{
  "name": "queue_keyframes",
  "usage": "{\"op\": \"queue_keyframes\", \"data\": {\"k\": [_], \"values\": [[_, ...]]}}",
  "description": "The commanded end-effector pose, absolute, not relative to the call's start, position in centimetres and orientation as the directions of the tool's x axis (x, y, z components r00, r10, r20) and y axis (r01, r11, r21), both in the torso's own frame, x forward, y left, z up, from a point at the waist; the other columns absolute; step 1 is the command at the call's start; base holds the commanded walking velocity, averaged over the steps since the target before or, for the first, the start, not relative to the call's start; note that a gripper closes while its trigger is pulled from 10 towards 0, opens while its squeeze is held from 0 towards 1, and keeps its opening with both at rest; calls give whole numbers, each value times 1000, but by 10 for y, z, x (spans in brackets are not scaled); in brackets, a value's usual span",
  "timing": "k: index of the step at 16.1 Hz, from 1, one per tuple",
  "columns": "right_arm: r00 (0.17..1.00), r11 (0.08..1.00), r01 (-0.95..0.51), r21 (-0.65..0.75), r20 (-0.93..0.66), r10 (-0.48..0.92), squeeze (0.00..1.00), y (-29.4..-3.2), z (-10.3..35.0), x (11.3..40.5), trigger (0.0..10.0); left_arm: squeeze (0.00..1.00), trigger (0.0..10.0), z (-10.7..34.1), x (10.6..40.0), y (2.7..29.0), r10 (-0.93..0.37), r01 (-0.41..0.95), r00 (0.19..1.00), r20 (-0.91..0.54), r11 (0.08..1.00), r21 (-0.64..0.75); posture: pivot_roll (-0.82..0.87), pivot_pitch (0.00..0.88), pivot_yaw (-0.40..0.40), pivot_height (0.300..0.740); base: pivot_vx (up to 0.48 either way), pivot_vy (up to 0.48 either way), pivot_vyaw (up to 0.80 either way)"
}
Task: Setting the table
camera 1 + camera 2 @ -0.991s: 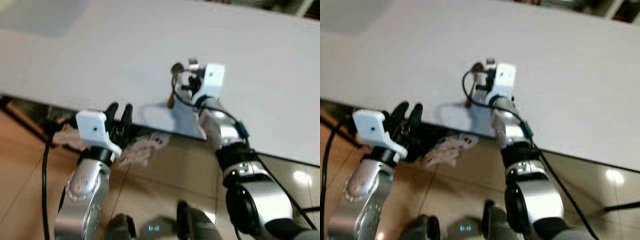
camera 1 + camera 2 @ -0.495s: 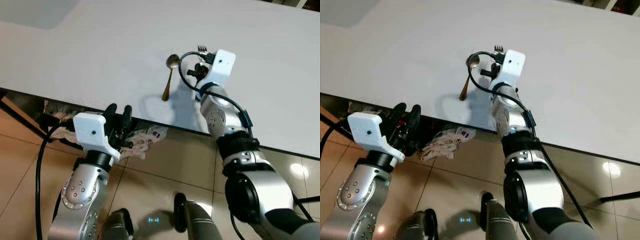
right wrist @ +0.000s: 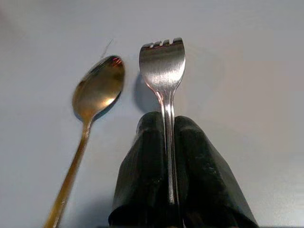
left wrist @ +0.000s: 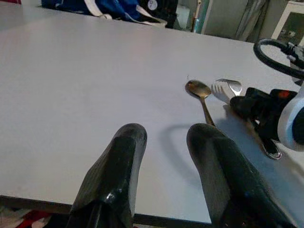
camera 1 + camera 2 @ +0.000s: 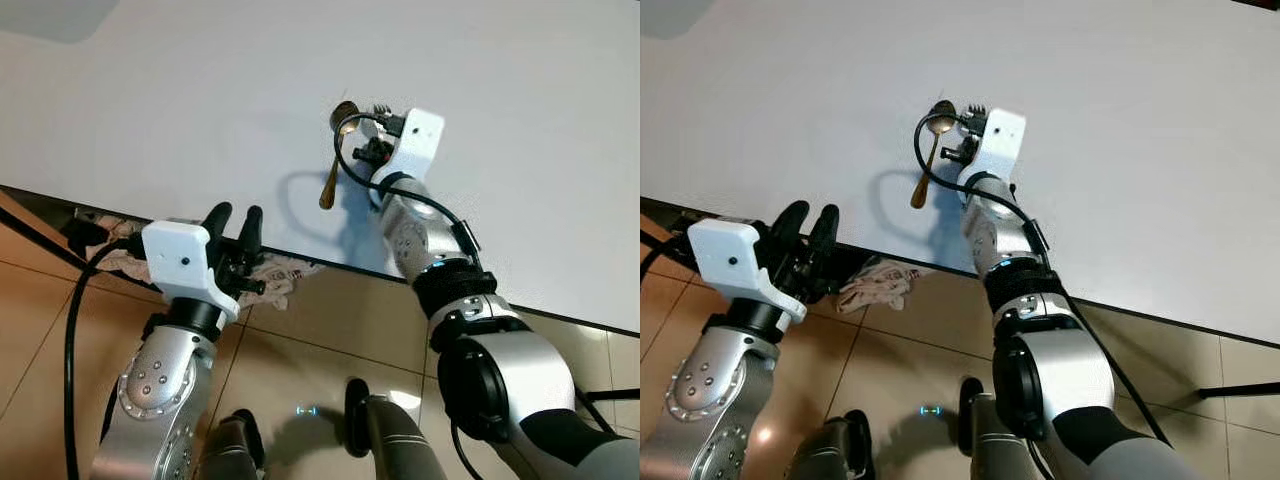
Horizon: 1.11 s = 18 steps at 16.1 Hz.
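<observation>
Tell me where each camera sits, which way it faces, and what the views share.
Left and right eye views: on the head, looking down at the white table and tiled floor; both silver arms show.
Left wrist view: on the left arm, facing across the table; the open left pincer shows.
Right wrist view: on the right arm, looking along the right pincer, shut on the silver metal fork.
Shared: all show the gold metal spoon lying beside the fork.

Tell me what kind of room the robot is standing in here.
Probably a dining area in a home. A long white table stands on glossy brown floor tiles, a gold spoon lies on it, and the right gripper holds a silver fork beside the spoon.
</observation>
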State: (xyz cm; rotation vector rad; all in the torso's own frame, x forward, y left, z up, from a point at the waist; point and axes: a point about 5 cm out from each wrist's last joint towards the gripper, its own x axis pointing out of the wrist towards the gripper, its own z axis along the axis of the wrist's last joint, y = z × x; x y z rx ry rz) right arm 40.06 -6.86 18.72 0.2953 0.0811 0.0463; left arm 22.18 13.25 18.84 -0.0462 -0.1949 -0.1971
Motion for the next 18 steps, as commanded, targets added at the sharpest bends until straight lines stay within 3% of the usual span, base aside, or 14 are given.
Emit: {"op": "queue_keyframes", "data": {"k": [1,4,5,13,14,18], "values": [[997,962,-14,274,-64,33,0,-68,191,402,10000,0,10000,190,218,131,-188,196,963,193,980,-23,-1,322,-29,740,0,0,0],[996,958,-17,285,-75,40,31,-66,186,401,10000,0,10000,191,217,129,-188,196,963,195,980,-25,2,322,-32,740,0,0,0],[996,952,-22,306,-77,48,459,-64,186,401,10000,0,10000,192,217,129,-187,196,963,196,980,-26,4,322,-33,740,0,0,0],[990,939,-79,335,-81,112,463,-39,185,397,10000,0,10000,194,216,128,-176,186,964,199,982,-30,15,325,-43,740,0,0,0],[991,938,-79,337,-80,112,976,-39,185,397,10000,0,10000,194,215,128,-176,186,964,199,982,-30,17,325,-42,740,0,0,0],[994,923,-80,377,-36,101,1000,-42,193,400,10000,0,10000,194,215,127,-175,185,964,199,982,-32,22,319,-46,740,0,0,0]]}}
